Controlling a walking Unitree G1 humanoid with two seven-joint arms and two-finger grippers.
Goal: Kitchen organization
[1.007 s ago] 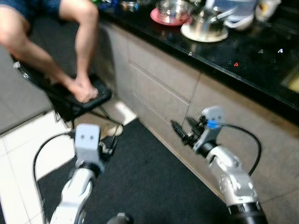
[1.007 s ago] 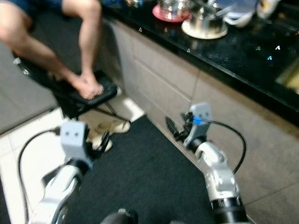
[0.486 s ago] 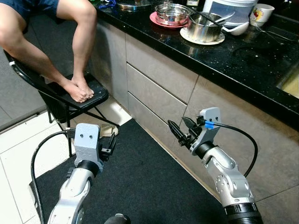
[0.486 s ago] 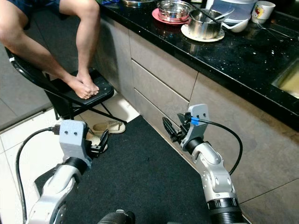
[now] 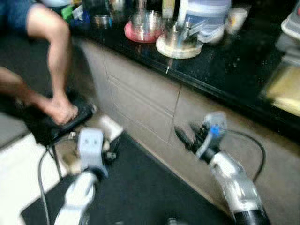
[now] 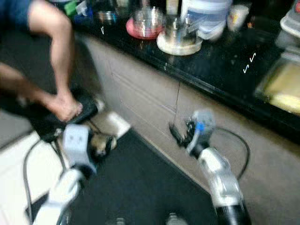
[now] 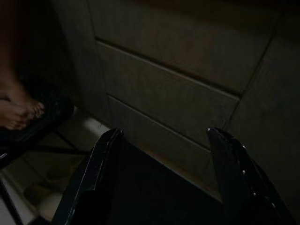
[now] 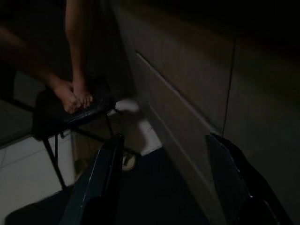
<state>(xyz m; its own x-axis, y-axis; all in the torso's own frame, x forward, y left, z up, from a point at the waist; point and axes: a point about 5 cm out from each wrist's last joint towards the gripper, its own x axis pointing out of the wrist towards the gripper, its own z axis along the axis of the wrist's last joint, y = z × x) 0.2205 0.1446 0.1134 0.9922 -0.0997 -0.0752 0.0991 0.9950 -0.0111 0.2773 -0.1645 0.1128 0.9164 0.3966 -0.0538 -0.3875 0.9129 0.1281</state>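
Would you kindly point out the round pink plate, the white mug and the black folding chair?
Round pink plate (image 6: 136,32): right eye view, its left rim.
White mug (image 6: 237,16): right eye view, its side wall.
Black folding chair (image 6: 86,110): right eye view, seat's front edge.

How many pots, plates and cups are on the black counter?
Pots: 2
Plates: 2
Cups: 1
Total: 5

Two silver arms carried grey camera blocks, looping black cables, a blue clip on the right wrist (image 5: 213,130), and long black fingers (image 7: 93,178).
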